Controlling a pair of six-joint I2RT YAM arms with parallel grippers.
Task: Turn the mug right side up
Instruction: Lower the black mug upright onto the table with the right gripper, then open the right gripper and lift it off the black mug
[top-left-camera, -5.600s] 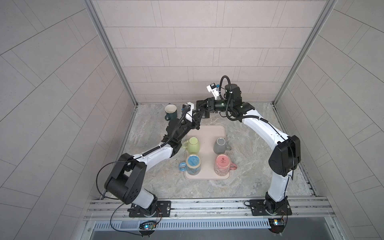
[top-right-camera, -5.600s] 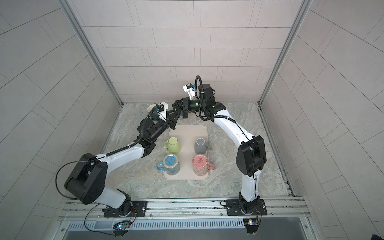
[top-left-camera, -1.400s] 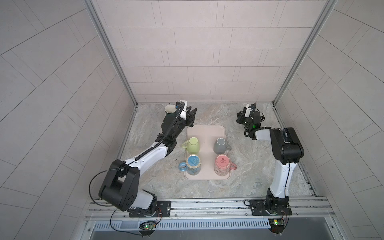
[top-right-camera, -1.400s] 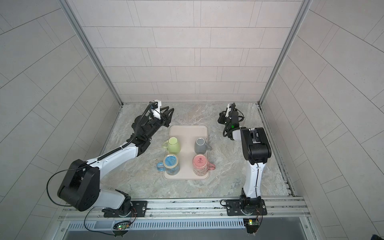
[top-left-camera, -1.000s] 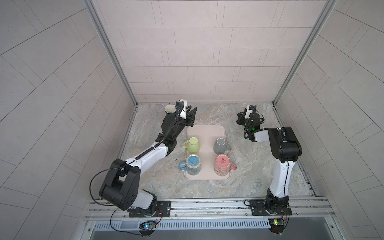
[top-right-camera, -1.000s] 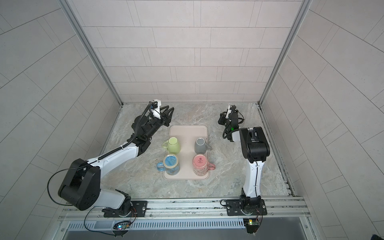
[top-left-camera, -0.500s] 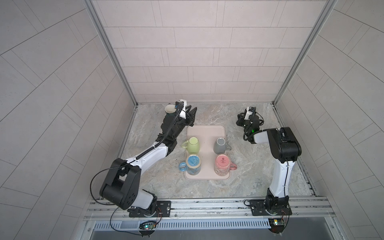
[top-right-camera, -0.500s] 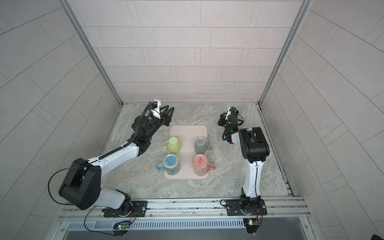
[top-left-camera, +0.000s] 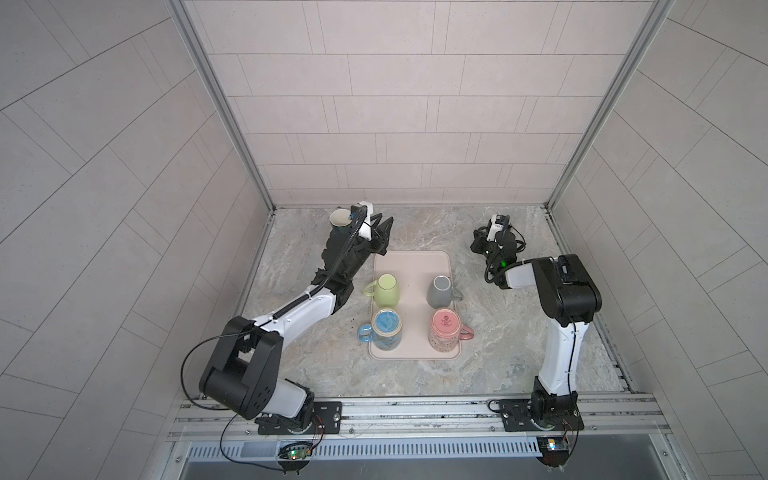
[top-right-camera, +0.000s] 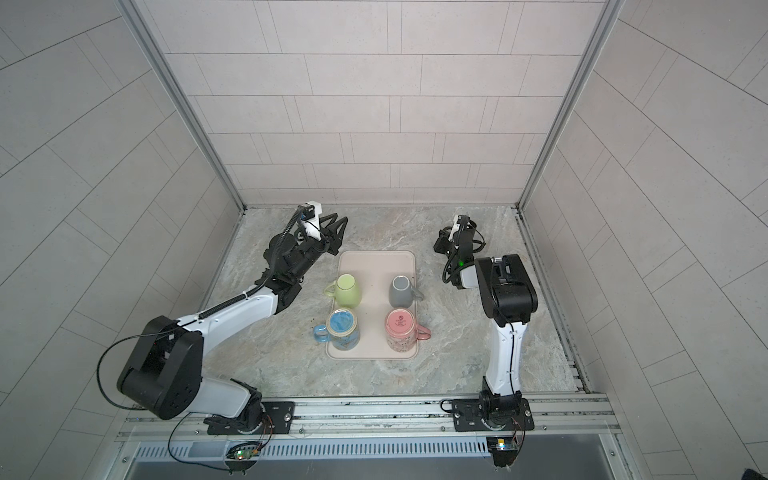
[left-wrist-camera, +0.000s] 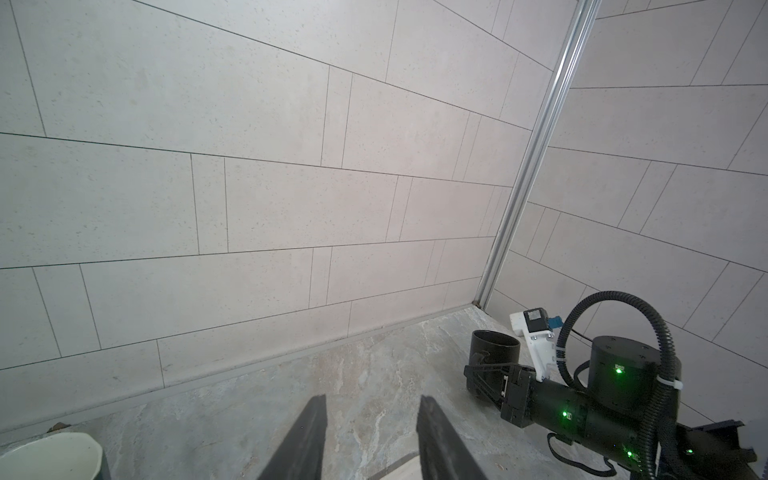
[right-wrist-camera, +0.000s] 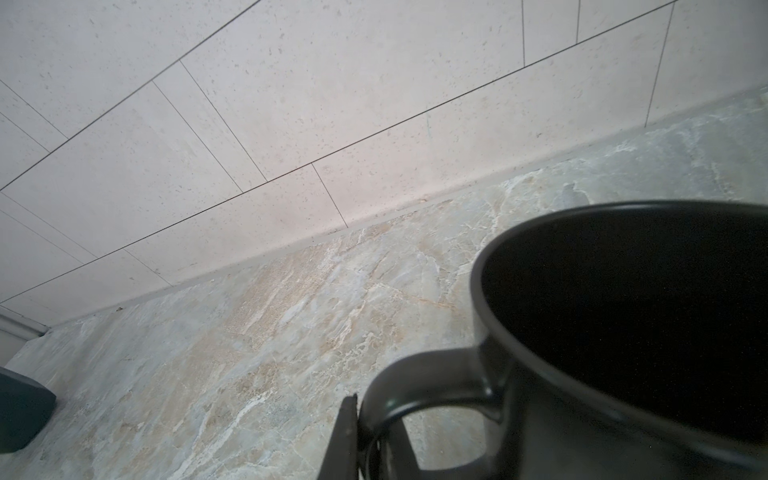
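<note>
Bare counter (top-left-camera: 432, 232) beyond the tray (top-left-camera: 411, 266), which four mugs (top-left-camera: 439, 289) crowd.

Tiled booth, stone floor
Pale tile walls (top-left-camera: 395, 104) close three sides; silver corner posts (top-left-camera: 224, 108) run down to a grey-beige marbled floor (top-left-camera: 415, 374); a metal rail (top-left-camera: 415, 409) edges the front. Even light.

Mugs, six: four on the tray (top-left-camera: 412, 262), namely green mug (top-left-camera: 386, 289), grey mug (top-left-camera: 440, 290), blue mug (top-left-camera: 386, 331), pink mug (top-left-camera: 444, 331). One teal mug (top-left-camera: 339, 217) at the table's (top-left-camera: 428, 226) far left corner. One black mug (right-wrist-camera: 623, 316) toward the far right corner. Tray, one. Arms, two: left arm (top-left-camera: 299, 311), right arm (top-left-camera: 561, 291).
</note>
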